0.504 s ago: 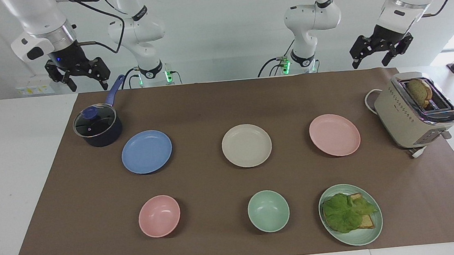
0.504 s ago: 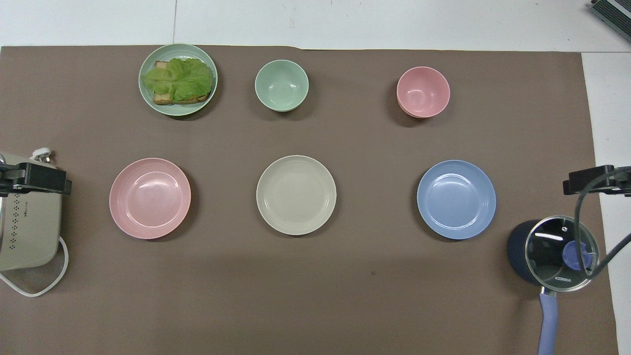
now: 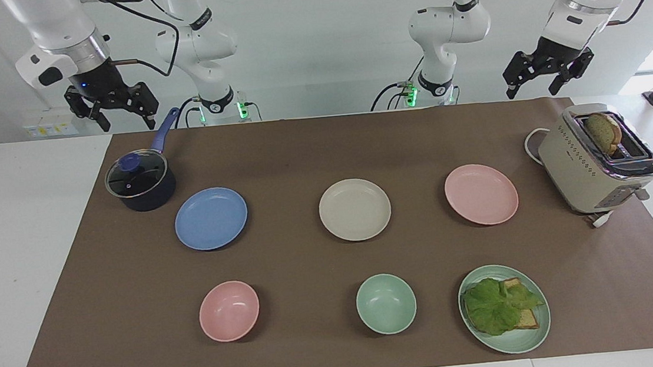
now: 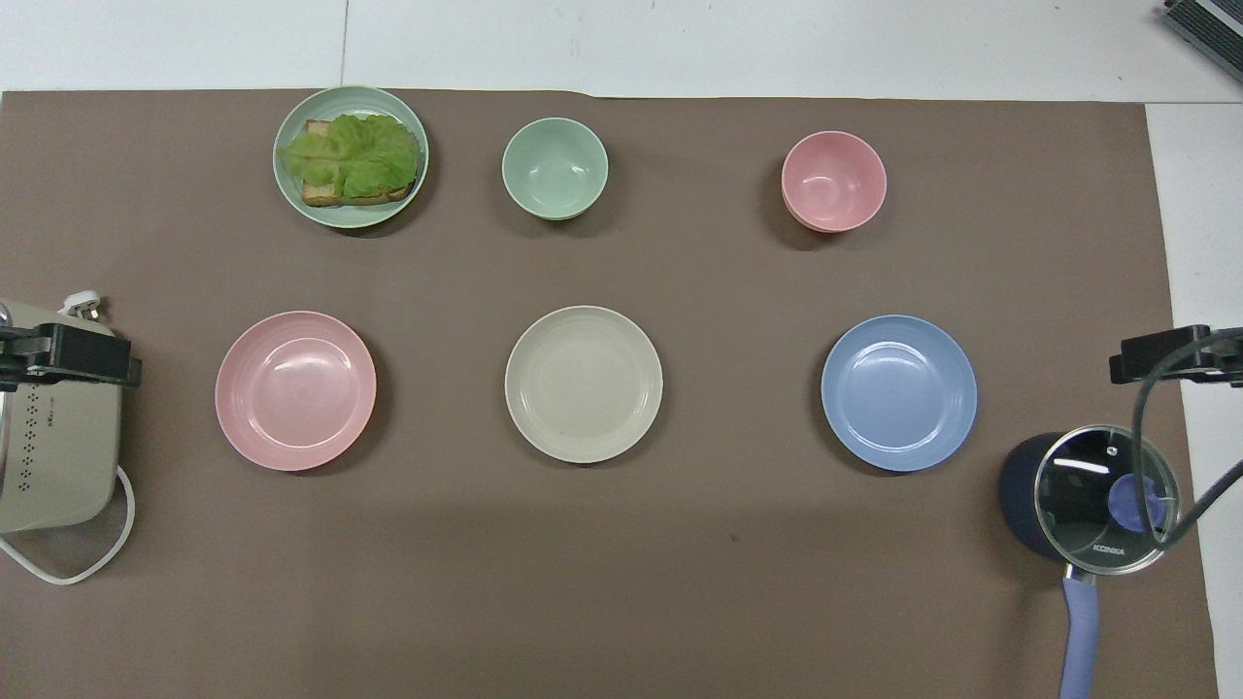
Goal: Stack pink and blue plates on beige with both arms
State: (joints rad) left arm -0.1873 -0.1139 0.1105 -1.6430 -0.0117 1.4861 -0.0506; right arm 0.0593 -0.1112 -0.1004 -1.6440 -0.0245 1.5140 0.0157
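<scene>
Three plates lie in a row across the brown mat. The beige plate (image 3: 355, 209) (image 4: 584, 384) is in the middle. The blue plate (image 3: 211, 218) (image 4: 899, 392) lies toward the right arm's end and the pink plate (image 3: 481, 194) (image 4: 295, 390) toward the left arm's end. All three lie flat and apart. My right gripper (image 3: 127, 124) (image 4: 1160, 357) hangs open in the air above the pot, holding nothing. My left gripper (image 3: 531, 92) (image 4: 73, 351) hangs open above the toaster's end of the table, also holding nothing.
A dark pot with a glass lid (image 3: 140, 181) stands beside the blue plate. A toaster with bread (image 3: 599, 158) stands beside the pink plate. Farther from the robots are a pink bowl (image 3: 229, 311), a green bowl (image 3: 385, 303) and a green plate with lettuce toast (image 3: 504, 308).
Both wrists have stayed almost still in the air. Nothing on the table has moved.
</scene>
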